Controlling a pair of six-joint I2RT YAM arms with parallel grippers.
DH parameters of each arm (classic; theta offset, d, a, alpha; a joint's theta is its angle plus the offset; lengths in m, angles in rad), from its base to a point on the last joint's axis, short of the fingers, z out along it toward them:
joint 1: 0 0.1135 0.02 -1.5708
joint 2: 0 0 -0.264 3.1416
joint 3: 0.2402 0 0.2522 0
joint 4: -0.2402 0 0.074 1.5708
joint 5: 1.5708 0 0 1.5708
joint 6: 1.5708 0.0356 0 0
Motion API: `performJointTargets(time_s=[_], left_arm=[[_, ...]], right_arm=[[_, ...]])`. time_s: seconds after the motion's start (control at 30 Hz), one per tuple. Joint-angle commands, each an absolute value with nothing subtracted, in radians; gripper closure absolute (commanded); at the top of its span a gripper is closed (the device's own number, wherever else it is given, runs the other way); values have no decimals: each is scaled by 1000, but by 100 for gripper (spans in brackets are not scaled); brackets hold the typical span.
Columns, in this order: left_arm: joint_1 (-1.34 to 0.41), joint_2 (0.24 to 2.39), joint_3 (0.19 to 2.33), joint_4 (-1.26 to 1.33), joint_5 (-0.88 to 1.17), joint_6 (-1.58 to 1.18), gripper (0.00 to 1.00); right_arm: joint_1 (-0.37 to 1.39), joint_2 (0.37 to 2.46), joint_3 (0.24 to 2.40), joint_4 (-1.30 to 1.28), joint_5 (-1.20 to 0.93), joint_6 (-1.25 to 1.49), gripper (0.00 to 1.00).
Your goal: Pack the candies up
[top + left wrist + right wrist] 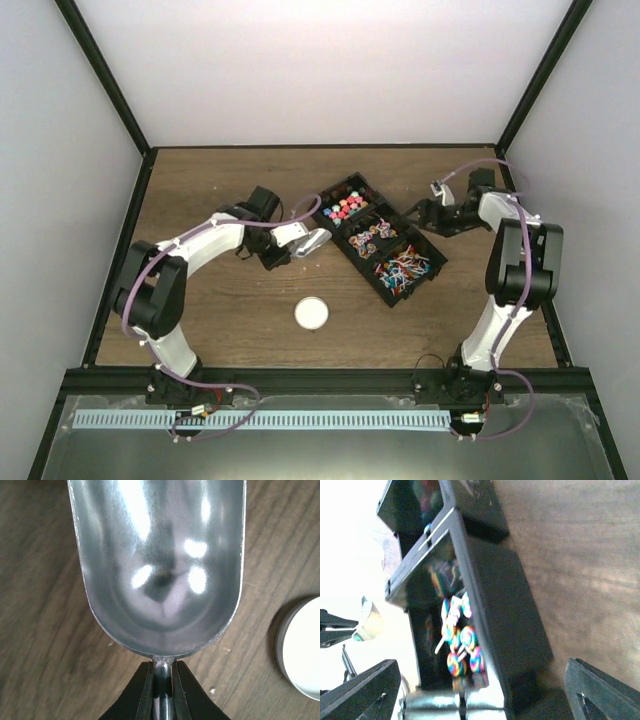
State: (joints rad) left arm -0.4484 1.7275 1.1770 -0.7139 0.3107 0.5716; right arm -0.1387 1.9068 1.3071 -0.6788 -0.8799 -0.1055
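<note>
**Empty scoop pinched on the left, jaws spread on the right beside the candy tray**

The left gripper (161, 680) is pressed together on the thin handle of a metal scoop (160, 570), which is pinched just behind the bowl. The bowl reaches straight ahead of the fingertips, and nothing is seen inside it but reflections. Bare wood of the table (40, 605) is seen on both sides of the scoop's rim. To the right of this gripper a round white lid (302, 647) lies flat, apart from the scoop's edge, with bare wood around it. Beyond the scoop's mouth a black tray (352, 256) is set at a slant on the table.

The right gripper (416, 215) is held with its fingers (605, 692) spread wide and nothing between them. The tray's long outer wall is seen just ahead of it, and contact cannot be told. The candies (368, 236) are kept in the tray's three compartments: round ones farthest from the right gripper's side, swirled ones on sticks in the middle, wrapped ones at the near end. Wood is left open between the tray and the table's black frame rails (120, 250).
</note>
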Motion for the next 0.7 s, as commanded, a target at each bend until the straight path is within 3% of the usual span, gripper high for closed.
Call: performJointTargets(time_s=[0.0,0.33,0.67], left_arm=[[-501,1735,1153,-650,307,580,96],[-485,1821,1239,-593,287,546,96],[-487,1670,1226,-579,194,651,96]], right_arm=[[-161,1795,1209,-792,-926,-256,9],[-64,1775,1087,-618,-1039,-86,16],[-99,1817,1290,-678,-986,-128,14]])
